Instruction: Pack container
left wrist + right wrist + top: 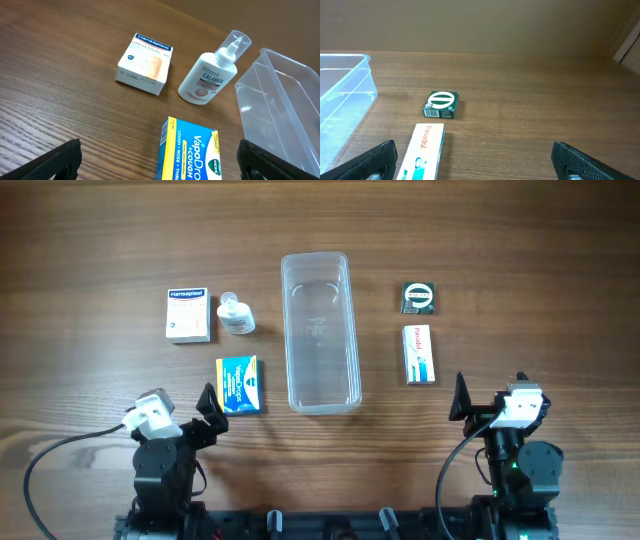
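The clear plastic container [320, 330] lies empty in the middle of the table; its edge shows in the left wrist view [280, 100] and the right wrist view [342, 95]. Left of it are a white Hansaplast box [187, 314] [144, 63], a Calamol bottle [236, 314] [210, 75] standing upright, and a blue-yellow VapoDrops box [239, 384] [192, 152]. Right of it are a small green box [417, 297] [441, 104] and a white Panadol box [419, 354] [422, 152]. My left gripper [211, 411] [160, 162] is open near the VapoDrops box. My right gripper [463, 402] [472, 160] is open, near the Panadol box.
Both arm bases sit at the table's near edge, with a black cable [50, 460] looping at the left. A brown wall and a door frame [627, 40] stand beyond the table's far edge.
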`<state>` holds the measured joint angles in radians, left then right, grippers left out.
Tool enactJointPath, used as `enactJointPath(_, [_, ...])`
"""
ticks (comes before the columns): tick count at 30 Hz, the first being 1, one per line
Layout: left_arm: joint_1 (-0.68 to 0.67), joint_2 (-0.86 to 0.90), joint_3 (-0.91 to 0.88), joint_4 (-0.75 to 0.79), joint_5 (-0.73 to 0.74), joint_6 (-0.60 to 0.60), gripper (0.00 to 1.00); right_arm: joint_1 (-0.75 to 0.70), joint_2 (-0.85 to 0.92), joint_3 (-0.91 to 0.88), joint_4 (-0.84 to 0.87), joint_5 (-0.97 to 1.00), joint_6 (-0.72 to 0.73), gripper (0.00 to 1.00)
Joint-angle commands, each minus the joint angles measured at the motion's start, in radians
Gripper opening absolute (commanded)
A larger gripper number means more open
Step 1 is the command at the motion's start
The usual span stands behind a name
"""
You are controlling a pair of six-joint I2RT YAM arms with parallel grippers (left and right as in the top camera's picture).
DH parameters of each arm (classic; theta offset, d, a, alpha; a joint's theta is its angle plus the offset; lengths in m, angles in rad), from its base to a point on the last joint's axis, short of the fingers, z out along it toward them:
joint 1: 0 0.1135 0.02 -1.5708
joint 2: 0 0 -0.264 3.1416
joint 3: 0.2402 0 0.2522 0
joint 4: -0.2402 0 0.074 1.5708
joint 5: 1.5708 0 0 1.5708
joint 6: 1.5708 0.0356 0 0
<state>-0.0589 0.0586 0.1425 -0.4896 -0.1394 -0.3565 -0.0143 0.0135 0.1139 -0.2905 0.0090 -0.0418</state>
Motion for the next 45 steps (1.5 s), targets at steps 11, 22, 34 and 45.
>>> enactJointPath(11, [0.005,-0.011,-0.005,0.005,0.012,0.012,1.00,-0.005,-0.003,-0.005,0.003,0.019,0.016,1.00])
enactJointPath(22, [0.005,-0.011,-0.005,0.005,0.012,0.012,1.00,-0.005,-0.003,-0.005,0.003,0.019,0.016,1.00])
enactJointPath(34, [0.005,-0.011,-0.005,0.005,0.012,0.012,1.00,-0.005,0.004,0.031,0.045,0.018,0.045,1.00])
enactJointPath(45, [0.005,-0.011,-0.005,0.005,0.012,0.012,1.00,-0.005,0.543,0.516,-0.093,0.016,0.065,1.00])
